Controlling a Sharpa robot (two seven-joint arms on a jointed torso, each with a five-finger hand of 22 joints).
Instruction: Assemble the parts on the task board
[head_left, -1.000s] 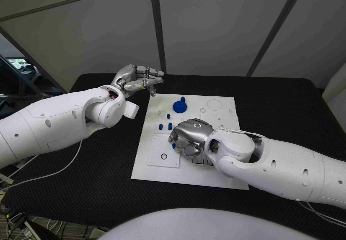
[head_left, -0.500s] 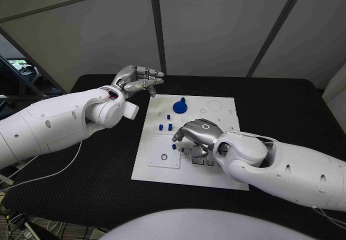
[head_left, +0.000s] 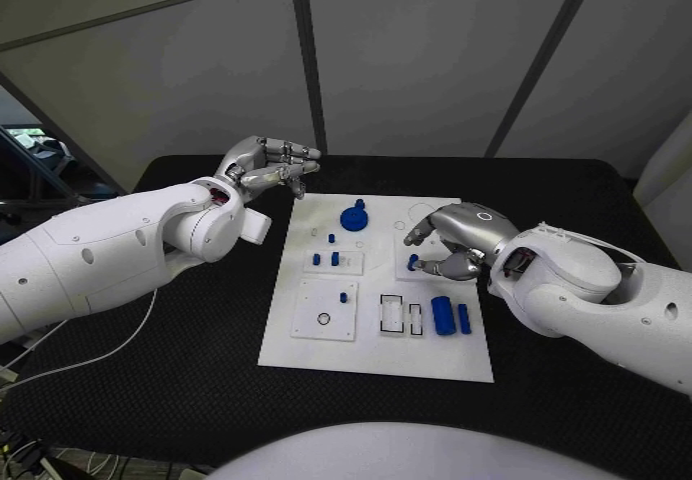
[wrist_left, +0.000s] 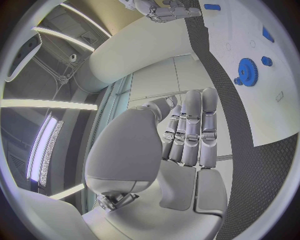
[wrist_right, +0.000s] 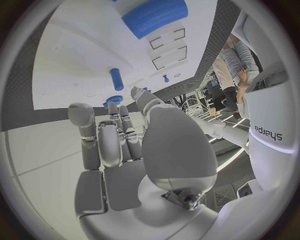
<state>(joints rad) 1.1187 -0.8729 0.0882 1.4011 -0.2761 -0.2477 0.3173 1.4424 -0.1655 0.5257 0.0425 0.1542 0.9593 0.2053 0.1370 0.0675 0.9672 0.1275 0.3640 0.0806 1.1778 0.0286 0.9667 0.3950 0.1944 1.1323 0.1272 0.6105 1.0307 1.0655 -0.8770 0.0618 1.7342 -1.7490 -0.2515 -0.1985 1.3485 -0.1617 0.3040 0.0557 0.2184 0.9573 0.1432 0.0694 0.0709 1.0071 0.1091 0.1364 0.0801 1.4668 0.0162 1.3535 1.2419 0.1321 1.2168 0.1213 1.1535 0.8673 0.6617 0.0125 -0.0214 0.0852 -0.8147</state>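
The right hand (head_left: 450, 243) hovers over the task board (head_left: 378, 352) on the worktop, its fingers seemingly pinching a small blue part (head_left: 414, 265), which next needs seating in its hole, while the left hand (head_left: 268, 162) waits partly open, holding nothing.

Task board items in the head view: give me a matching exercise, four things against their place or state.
1. blue gear
2. left hand
3. right hand
4. two blue blocks

A. lying side by side on the task board, near its right edge
B. hovering off the board, beyond its far left corner
C. over the board's right side, a small blue part at its fingertips
D. on the board's far end

Pairs: 1-D, 2-B, 3-C, 4-A
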